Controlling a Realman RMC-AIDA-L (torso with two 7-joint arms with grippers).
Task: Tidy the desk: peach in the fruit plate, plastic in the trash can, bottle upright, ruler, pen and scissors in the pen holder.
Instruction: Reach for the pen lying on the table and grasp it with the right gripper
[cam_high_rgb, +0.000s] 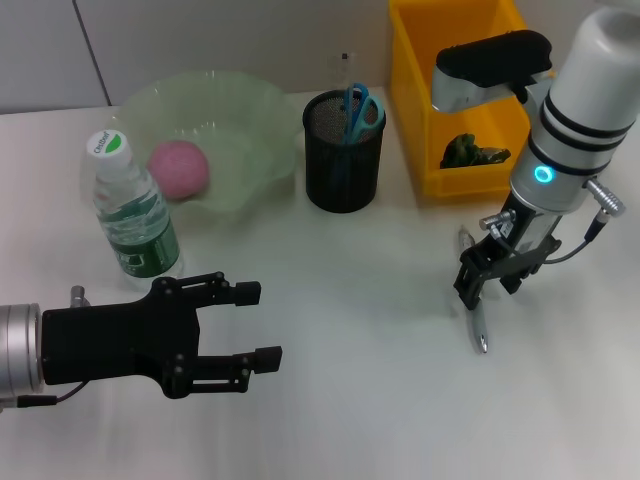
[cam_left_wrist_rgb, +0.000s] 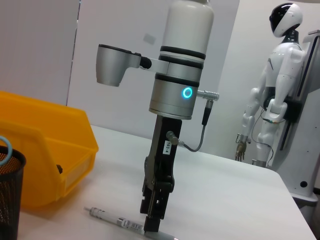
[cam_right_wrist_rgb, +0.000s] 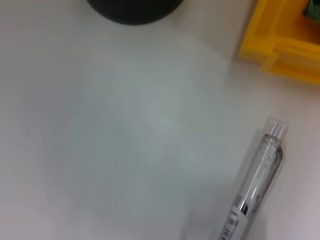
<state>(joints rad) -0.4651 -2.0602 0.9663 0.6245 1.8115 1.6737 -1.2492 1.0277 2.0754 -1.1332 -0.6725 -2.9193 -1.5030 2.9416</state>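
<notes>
Looking from the head view, I count the peach in the fruit plate, bottle upright, scissors in the pen holder, plastic in the yellow bin. No ruler visible. My left gripper idles, fingers apart.

Left wrist view: my right gripper stands over the pen lying on the desk; whether it has closed on it I cannot tell.

Right wrist view: nothing blocks the pen's path to the holder.
</notes>
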